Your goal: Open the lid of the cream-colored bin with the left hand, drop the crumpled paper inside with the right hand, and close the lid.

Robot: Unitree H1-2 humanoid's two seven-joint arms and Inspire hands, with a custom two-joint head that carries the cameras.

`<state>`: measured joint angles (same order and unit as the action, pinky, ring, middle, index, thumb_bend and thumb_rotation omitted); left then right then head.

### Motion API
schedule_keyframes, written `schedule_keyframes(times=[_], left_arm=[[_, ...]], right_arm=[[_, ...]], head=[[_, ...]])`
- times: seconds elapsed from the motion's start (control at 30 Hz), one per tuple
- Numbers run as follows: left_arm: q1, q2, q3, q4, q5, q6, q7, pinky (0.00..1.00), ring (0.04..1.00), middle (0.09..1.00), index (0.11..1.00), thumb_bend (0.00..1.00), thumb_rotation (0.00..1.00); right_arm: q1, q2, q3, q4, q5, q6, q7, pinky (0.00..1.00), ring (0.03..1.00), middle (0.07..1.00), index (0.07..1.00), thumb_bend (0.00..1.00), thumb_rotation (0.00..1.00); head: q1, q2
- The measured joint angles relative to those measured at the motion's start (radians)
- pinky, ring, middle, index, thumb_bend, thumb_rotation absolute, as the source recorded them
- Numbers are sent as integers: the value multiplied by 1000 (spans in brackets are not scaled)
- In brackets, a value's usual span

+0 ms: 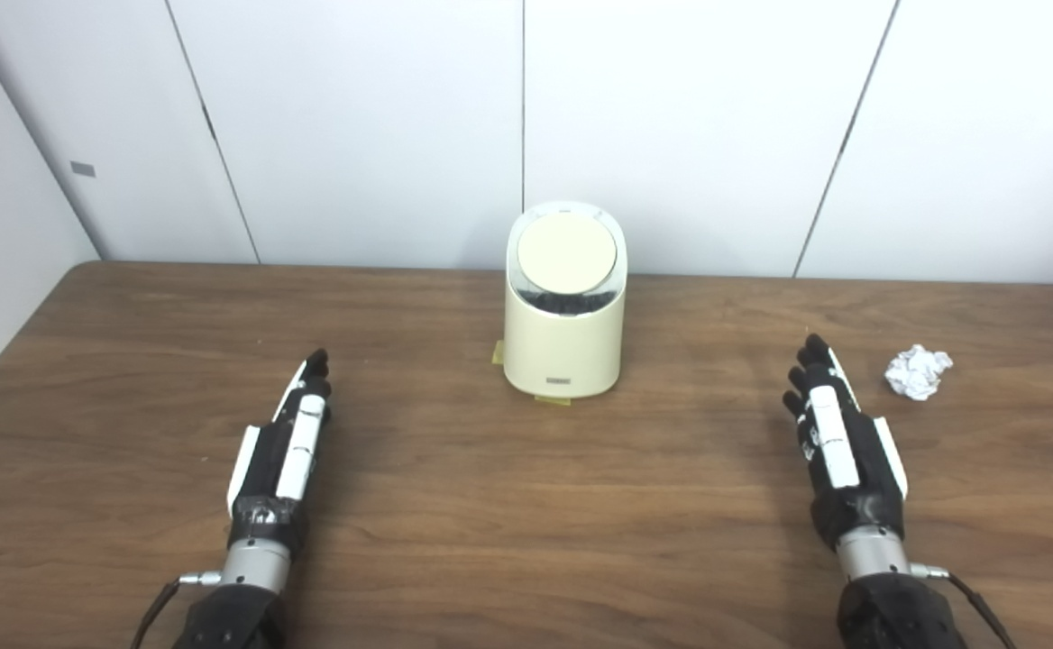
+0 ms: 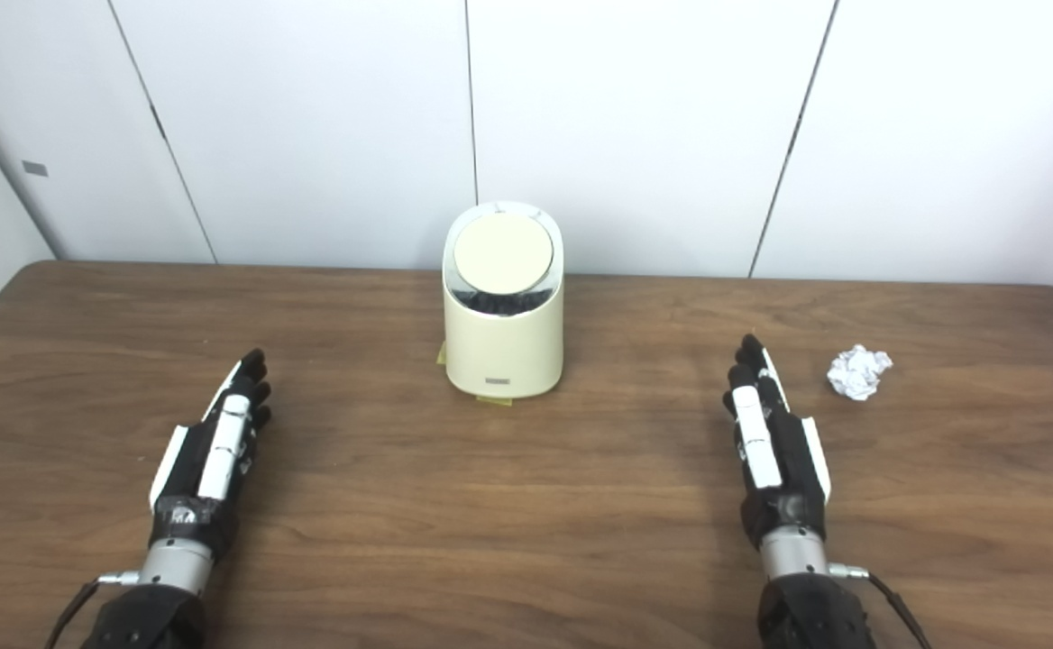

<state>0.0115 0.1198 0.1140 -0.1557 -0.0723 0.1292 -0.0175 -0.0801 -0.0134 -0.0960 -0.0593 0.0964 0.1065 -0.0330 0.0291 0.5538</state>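
Observation:
A cream-colored bin (image 1: pixel 564 347) stands upright at the back middle of the wooden table (image 1: pixel 526 541). Its round lid (image 1: pixel 567 253) lies shut and tilted toward me, with a dark gap under its front edge. A crumpled white paper ball (image 1: pixel 918 370) rests on the table at the right. My left hand (image 1: pixel 288 446) lies flat and open, well to the front left of the bin. Just left of the paper, my right hand (image 1: pixel 842 442) is stretched out open, apart from it and holding nothing.
White wall panels (image 1: pixel 526 126) rise right behind the bin along the table's far edge. Small yellow tape tabs (image 1: pixel 552 399) show at the bin's base. The table's left edge runs close to a side wall.

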Motion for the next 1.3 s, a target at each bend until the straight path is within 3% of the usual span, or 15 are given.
schedule_keyframes(times=[0.43, 0.6, 0.67, 0.73, 0.9, 1.07, 1.3], left_arm=[[0, 14, -12, -2, 45, 2, 5, 1000, 1000, 988, 1000, 560, 769], [-10, 15, -12, -24, 52, 52, 10, 976, 997, 976, 1000, 614, 631], [-33, 14, -11, -26, 55, 82, 16, 981, 993, 972, 1000, 637, 593], [-58, 12, -6, -28, 47, 105, 19, 997, 997, 979, 1000, 682, 440], [-154, 2, -13, -37, 63, 176, 36, 965, 950, 946, 993, 719, 351], [-241, 1, -60, -52, 126, 243, 45, 940, 940, 951, 1000, 730, 343], [-394, 37, -105, -19, 198, 333, 29, 935, 945, 962, 999, 832, 360]], right_arm=[[0, 0, 8, 1, -5, -5, 0, 952, 968, 981, 972, 544, 832], [3, -1, 13, 1, -10, -12, 0, 961, 972, 986, 978, 543, 852], [6, -1, 16, 1, -13, -21, 1, 965, 973, 986, 979, 545, 847], [7, -4, 23, 4, -29, -26, 1, 949, 968, 981, 983, 541, 883], [7, -11, 32, 37, -48, -51, 1, 941, 968, 976, 984, 523, 846], [5, -10, 25, 53, -47, -75, -4, 942, 962, 968, 977, 525, 811], [-5, -11, 25, 65, -47, -79, -4, 948, 967, 971, 982, 519, 825]], head=[[-3, -14], [12, -46], [12, -58], [12, -68], [21, -100], [25, -101], [9, -87]])
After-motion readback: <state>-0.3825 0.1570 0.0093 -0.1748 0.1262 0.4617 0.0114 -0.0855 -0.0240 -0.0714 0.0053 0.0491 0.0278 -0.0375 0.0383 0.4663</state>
